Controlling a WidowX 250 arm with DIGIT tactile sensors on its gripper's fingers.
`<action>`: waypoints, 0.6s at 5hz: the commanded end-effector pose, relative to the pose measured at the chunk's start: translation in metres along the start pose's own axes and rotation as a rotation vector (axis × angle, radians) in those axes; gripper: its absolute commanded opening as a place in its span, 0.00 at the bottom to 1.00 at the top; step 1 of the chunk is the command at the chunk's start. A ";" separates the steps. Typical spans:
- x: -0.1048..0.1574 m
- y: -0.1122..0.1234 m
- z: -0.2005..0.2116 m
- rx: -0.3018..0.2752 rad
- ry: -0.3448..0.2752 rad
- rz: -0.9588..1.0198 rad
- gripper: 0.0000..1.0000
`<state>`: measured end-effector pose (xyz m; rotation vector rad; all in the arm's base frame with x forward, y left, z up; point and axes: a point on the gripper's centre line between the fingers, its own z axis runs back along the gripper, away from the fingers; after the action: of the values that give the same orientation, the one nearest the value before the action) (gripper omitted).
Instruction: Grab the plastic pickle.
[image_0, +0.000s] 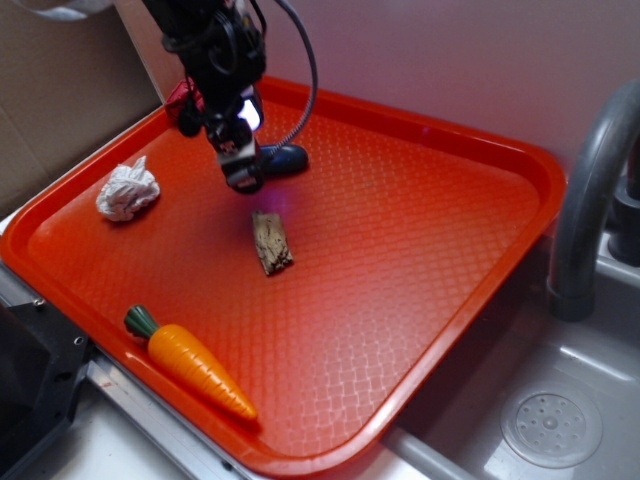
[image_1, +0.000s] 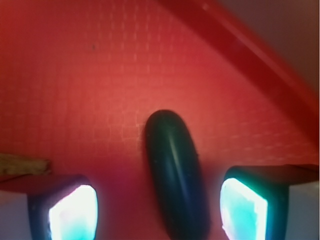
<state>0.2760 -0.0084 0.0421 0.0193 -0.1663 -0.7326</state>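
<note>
Straddling the smooth, dark oblong plastic pickle (image_1: 176, 180) on the waffle-textured orange tray (image_0: 420, 300), jaws spread apart, not touching.

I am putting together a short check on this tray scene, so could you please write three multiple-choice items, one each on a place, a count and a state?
1. Where does the toy carrot lie on the orange tray?
A. near front edge
B. far right corner
C. centre

2. How many loose things lie on the tray?
A. two
B. five
C. six

3. How does the gripper stand to the plastic pickle?
A. shut on it
B. open, fingers either side
C. far from it

Answers:
1 A, the exterior view shows the carrot by the near rim.
2 B: carrot, pickle, wood-like chunk, crumpled white paper, red thing partly behind the arm.
3 B, the wrist view shows a gap beside each finger.
</note>
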 end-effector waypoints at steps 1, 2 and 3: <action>0.008 -0.003 -0.038 0.098 0.111 -0.035 0.00; 0.010 0.002 -0.045 0.101 0.143 -0.018 0.00; 0.008 -0.003 -0.007 0.110 0.070 0.054 0.00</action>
<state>0.2775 -0.0117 0.0258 0.1303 -0.0966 -0.6498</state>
